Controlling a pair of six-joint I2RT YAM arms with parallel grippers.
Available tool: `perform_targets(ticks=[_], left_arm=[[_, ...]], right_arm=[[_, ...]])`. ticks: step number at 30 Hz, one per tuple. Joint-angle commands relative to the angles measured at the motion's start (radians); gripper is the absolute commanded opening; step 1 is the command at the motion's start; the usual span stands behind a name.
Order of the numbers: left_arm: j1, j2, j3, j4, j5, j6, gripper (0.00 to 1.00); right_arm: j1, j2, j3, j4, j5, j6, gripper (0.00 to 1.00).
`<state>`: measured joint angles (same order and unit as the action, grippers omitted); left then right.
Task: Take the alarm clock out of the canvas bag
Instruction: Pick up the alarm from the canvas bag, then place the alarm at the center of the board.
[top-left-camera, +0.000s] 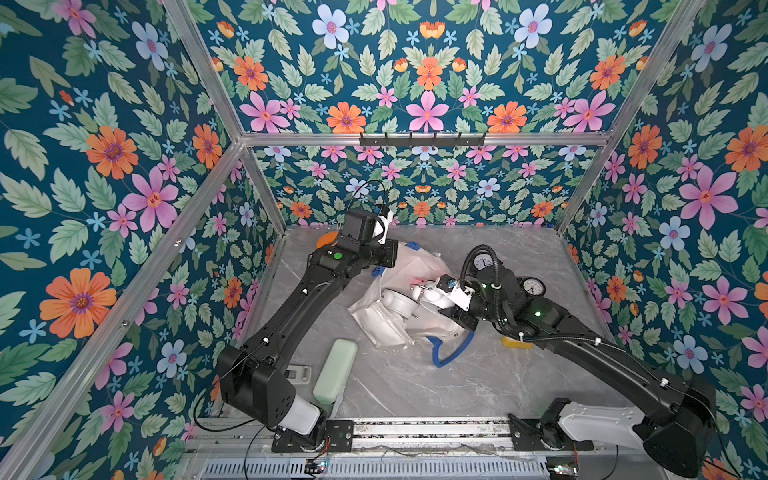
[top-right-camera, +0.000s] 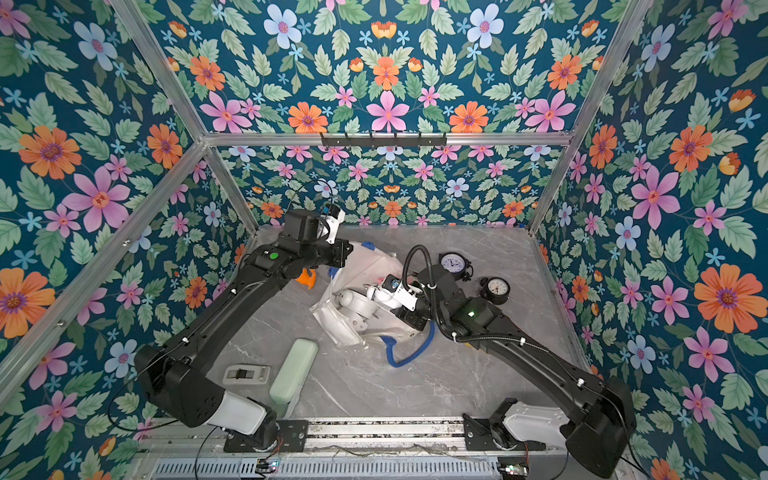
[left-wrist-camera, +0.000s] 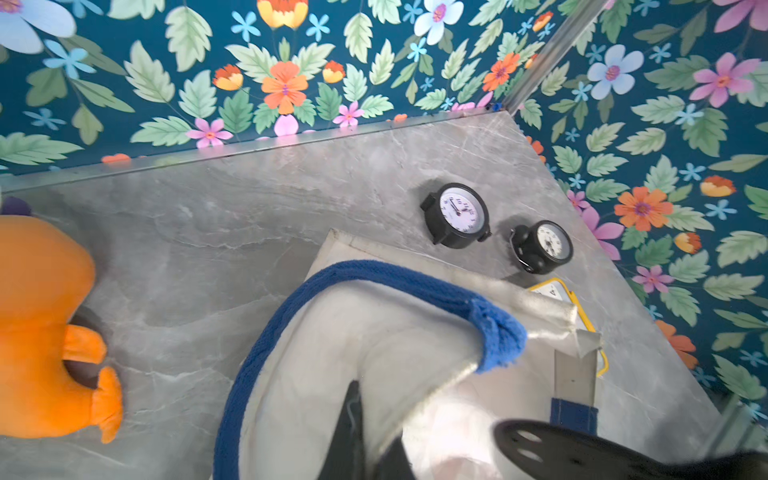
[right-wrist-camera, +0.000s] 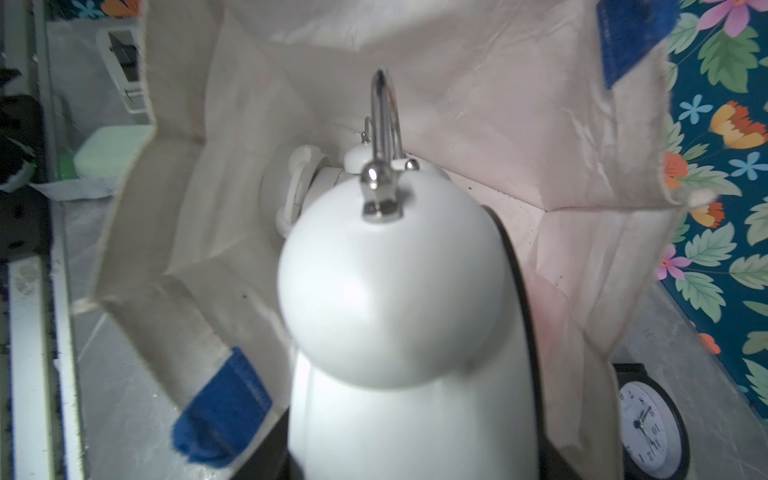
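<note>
The off-white canvas bag (top-left-camera: 386, 328) (top-right-camera: 340, 328) lies crumpled on its side at mid-table, one blue strap handle (top-left-camera: 453, 353) trailing toward the front. A white twin-bell alarm clock (top-left-camera: 399, 301) (top-right-camera: 357, 305) (right-wrist-camera: 395, 282) sits in the bag's open mouth, with canvas walls (right-wrist-camera: 478, 104) around it. My right gripper (top-left-camera: 430, 293) (right-wrist-camera: 411, 436) is shut on the clock's body, one black finger on each side. My left gripper (top-left-camera: 390, 264) (left-wrist-camera: 365, 432) is shut on the bag's rim (left-wrist-camera: 332, 353) at the far side, just below the other blue handle (left-wrist-camera: 374, 270).
Two black alarm clocks (top-left-camera: 484, 262) (top-left-camera: 533, 286) lie on the marble table behind the right arm. An orange plush toy (left-wrist-camera: 41, 324) sits at the back left. A pale green case (top-left-camera: 336, 376) and a small white device (top-right-camera: 246, 374) lie at the front left. A yellow item (top-left-camera: 515, 343) lies under the right arm.
</note>
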<state>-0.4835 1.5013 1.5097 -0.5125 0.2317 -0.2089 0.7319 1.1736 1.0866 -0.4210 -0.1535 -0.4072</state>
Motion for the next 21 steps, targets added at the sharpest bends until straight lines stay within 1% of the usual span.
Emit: perform_targets(ticks=[1,4,9,12,14,17,19,21], left_arm=[[0.008,-0.001,0.017,0.074,-0.037,-0.025,0.00],[0.015,-0.001,0.022,0.063,-0.040,-0.033,0.00],[0.038,-0.011,0.015,0.046,-0.056,-0.046,0.00],[0.047,-0.024,0.004,0.048,-0.046,-0.047,0.00],[0.051,-0.031,-0.001,0.043,-0.043,-0.044,0.00],[0.056,-0.039,-0.006,0.037,-0.036,-0.042,0.00],[0.060,-0.047,-0.009,0.032,-0.032,-0.042,0.00],[0.065,-0.055,-0.013,0.031,-0.031,-0.042,0.00]], right_arm=[[-0.003,-0.043,0.066,-0.107,-0.015,0.096,0.32],[-0.039,-0.070,0.144,-0.207,-0.042,0.168,0.32],[-0.189,-0.109,0.244,-0.310,-0.181,0.280,0.32],[-0.321,-0.136,0.267,-0.326,-0.265,0.355,0.32],[-0.443,-0.146,0.268,-0.327,-0.341,0.418,0.32],[-0.604,-0.146,0.240,-0.317,-0.407,0.504,0.32],[-0.689,-0.124,0.222,-0.317,-0.450,0.560,0.31],[-0.740,-0.094,0.203,-0.314,-0.478,0.608,0.31]])
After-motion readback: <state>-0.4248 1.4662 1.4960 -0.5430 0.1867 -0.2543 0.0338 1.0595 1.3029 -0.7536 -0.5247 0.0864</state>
